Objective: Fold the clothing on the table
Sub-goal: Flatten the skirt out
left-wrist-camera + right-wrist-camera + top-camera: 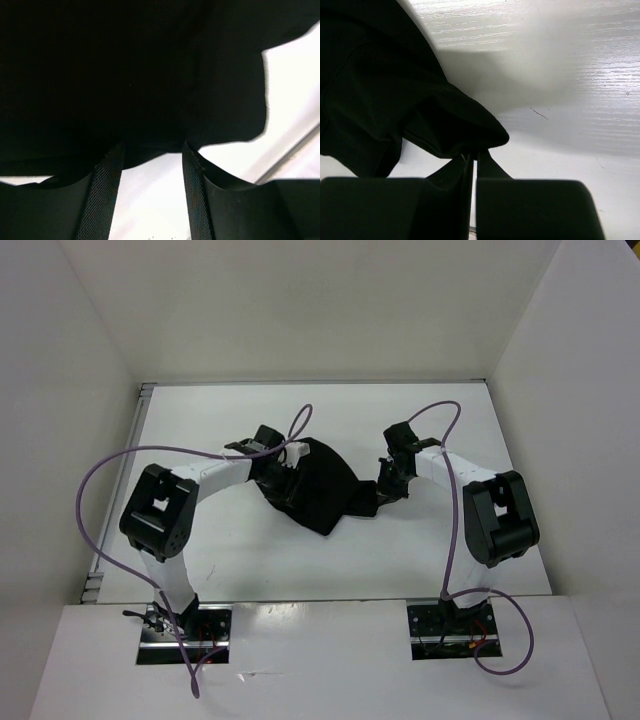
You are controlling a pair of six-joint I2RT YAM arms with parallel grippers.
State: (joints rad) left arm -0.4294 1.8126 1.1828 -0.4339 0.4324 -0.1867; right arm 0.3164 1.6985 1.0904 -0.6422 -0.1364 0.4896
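Note:
The clothing (pixel 325 488) is a plain black garment bunched in a heap on the middle of the white table (pixel 230 560). My left gripper (pixel 287 483) sits at the heap's left edge. In the left wrist view it (pixel 152 150) is open, bare table shows between its mesh-padded fingers (pixel 106 190), and the clothing (pixel 130 75) lies just beyond the tips. My right gripper (pixel 368 502) is at the heap's right corner. In the right wrist view it (pixel 475 156) is shut on a raised fold of the clothing (pixel 380 100).
White walls enclose the table on three sides. A thin metal rim (pixel 140 440) runs along the left edge. Purple cables (pixel 100 490) loop from both arms. The arm bases (pixel 185 625) stand at the near edge.

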